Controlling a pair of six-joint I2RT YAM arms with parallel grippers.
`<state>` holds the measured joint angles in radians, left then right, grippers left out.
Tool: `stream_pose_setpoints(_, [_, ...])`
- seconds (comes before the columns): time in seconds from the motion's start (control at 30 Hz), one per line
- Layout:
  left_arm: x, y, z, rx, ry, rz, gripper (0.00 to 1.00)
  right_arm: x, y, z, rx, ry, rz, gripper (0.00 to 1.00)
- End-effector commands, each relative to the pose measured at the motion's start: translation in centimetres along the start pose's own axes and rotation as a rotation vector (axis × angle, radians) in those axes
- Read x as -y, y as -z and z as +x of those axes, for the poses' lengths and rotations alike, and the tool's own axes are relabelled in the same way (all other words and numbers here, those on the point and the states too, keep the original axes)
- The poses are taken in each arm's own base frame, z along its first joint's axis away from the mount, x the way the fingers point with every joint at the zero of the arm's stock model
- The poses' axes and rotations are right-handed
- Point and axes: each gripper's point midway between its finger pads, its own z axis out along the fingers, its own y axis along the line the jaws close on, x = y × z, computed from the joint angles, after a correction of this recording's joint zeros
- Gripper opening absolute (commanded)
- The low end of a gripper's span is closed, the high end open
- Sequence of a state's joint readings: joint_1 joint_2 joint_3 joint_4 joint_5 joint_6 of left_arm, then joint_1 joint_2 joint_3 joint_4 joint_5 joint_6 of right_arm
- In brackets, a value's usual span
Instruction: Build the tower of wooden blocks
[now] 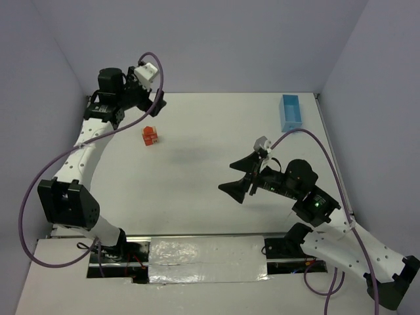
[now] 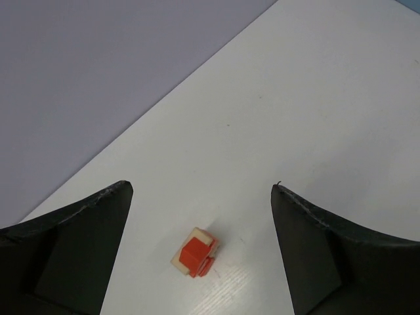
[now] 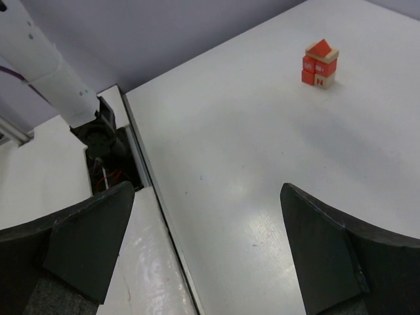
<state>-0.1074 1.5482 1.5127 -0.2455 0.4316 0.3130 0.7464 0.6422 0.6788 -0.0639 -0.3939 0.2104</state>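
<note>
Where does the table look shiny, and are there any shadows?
Right wrist view: a pale shine on the table near the bottom. Top view: the crinkly strip at the near edge glints; shadows are only faint.

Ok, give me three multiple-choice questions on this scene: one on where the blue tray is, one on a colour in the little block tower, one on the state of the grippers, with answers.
1. Where on the table is the blue tray?
A) far right corner
B) touching the block tower
C) between the arm bases

2. What colour is the top piece of the block tower?
A) green
B) red-orange
C) blue

3. How are the left gripper and right gripper?
A) both open, holding nothing
B) left shut on the tower
C) right shut on the tray

Answers:
1 A: it sits by the far right edge, well apart from the tower.
2 B: the right wrist view shows a red-orange wedge on top.
3 A: each wrist view shows jaws spread wide, gripping nothing.
</note>
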Motion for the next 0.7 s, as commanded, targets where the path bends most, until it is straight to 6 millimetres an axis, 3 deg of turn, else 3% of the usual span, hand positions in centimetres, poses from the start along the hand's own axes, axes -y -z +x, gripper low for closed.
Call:
stream_pose_setpoints(0.0, [0.3, 1.2, 4.1, -0.169, 0.11, 0.023, 0.98, 0.7, 0.3, -0.8, 0.04, 0.03, 0.051, 1.0])
stream_pose_setpoints(0.1, [0.7, 1.3, 6.8, -0.255, 0.092, -0.006, 0.7, 0.8, 0.3, -0.9, 0.038, 0.037, 0.058, 1.0])
stream_pose_setpoints(0.13, [0.6, 1.3, 7.5, -0.276, 0.076, -0.016, 0.11, 0.9, 0.4, -1.0, 0.042, 0.038, 0.061, 1.0])
stream_pose_setpoints(0.17, [1.0, 1.1, 8.1, -0.297, 0.069, -0.005, 0.0, 0.9, 0.4, -0.9, 0.042, 0.039, 0.065, 1.0])
stream_pose_setpoints(0.37, [4.4, -0.3, 12.5, -0.455, -0.016, 0.134, 0.0, 1.4, 0.5, -0.9, 0.047, 0.045, 0.09, 1.0])
stream_pose_setpoints(0.67, [3.7, -2.1, 17.9, -0.622, -0.053, 0.124, 0.0, 1.3, 0.4, -0.7, 0.044, 0.044, 0.083, 1.0])
